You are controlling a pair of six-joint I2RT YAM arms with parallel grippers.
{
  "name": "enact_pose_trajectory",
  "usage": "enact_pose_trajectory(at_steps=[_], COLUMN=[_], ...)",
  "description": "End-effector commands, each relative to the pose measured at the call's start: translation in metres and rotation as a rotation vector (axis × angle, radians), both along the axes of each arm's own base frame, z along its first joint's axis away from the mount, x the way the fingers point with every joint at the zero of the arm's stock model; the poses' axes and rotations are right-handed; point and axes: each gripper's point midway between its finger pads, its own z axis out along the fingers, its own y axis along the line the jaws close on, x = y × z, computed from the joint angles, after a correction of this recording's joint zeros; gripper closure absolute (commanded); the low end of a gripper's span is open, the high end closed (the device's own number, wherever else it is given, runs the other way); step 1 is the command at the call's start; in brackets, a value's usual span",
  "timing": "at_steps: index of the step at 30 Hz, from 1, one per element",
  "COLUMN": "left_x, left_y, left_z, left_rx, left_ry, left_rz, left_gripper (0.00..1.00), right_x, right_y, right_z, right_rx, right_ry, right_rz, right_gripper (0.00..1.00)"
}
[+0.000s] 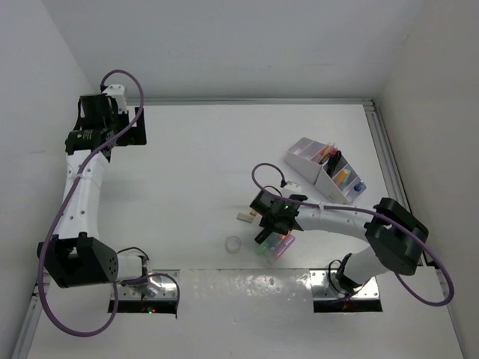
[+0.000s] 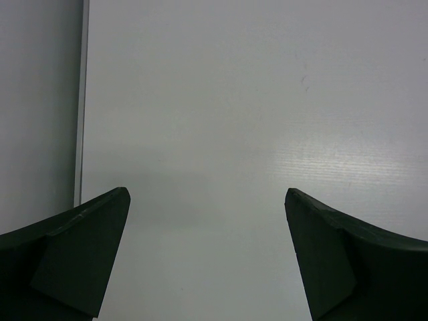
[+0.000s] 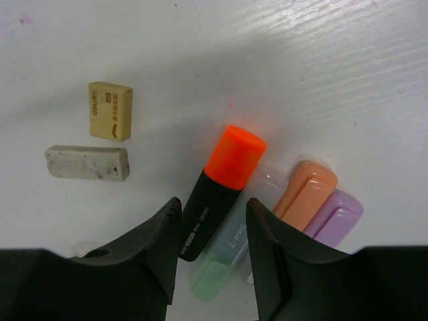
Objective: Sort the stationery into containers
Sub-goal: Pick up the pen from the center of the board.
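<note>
top view: highlighter pile (image 1: 281,247) lies on the counter (image 1: 194,164) near the right arm's base. right hand (image 1: 263,238) sits over the pile's left edge. organizer (image 1: 310,170), already holding some pens, stands well apart from the pile, further back and right. tape ring (image 1: 227,244) is near the pile's left side, erasers (image 1: 243,218) just behind that.

left wrist view: left hand (image 2: 207,200) spread wide, nothing in it, only bare counter below, far from the pile.

right wrist view: hand part open, astride the orange-capped highlighter (image 3: 217,194) on the pile's edge. a gap shows on one side, so not clamped. mint highlighter (image 3: 214,274) lies partly under it, with peach (image 3: 304,194) and lilac (image 3: 338,217) beyond. tan eraser (image 3: 110,110) and speckled eraser (image 3: 87,162) lie apart from the pile.

likely step: grab the orange-capped one. to do it well, centre on the black barrel, keep the far finger off the mint one, close square, lift straight.
</note>
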Motion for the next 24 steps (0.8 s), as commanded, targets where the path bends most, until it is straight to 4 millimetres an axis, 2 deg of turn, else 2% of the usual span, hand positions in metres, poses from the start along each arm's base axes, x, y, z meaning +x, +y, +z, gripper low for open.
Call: enact_pose_trajectory(at_steps=[1,7,12,21,24], left_x=[0.003,0.003,0.001,0.002,0.002], left_y=[-0.003,-0.002,0.004,0.005,0.007], left_z=[0.017,0.015,0.015,0.014,0.014], left_rx=[0.007,0.006,0.030,0.033,0.042], left_ry=[-0.063,-0.060,-0.057,-0.053,-0.052], left_rz=[-0.009,-0.007,0.021,0.020,0.029], left_gripper=[0.00,0.00,0.00,0.00,0.00], right_x=[0.008,0.014,0.013,0.030,0.030], right_y=[0.012,0.014,0.007,0.005,0.001], right_z=[0.005,-0.002,-0.013,-0.025,-0.029], right_rx=[0.036,0.020,0.008,-0.040,-0.076], right_ry=[-0.026,-0.034,-0.007,0.006,0.040], right_rz=[0.001,0.012,0.001,0.029,0.024], right_gripper=[0.57,0.57,0.57,0.58,0.63])
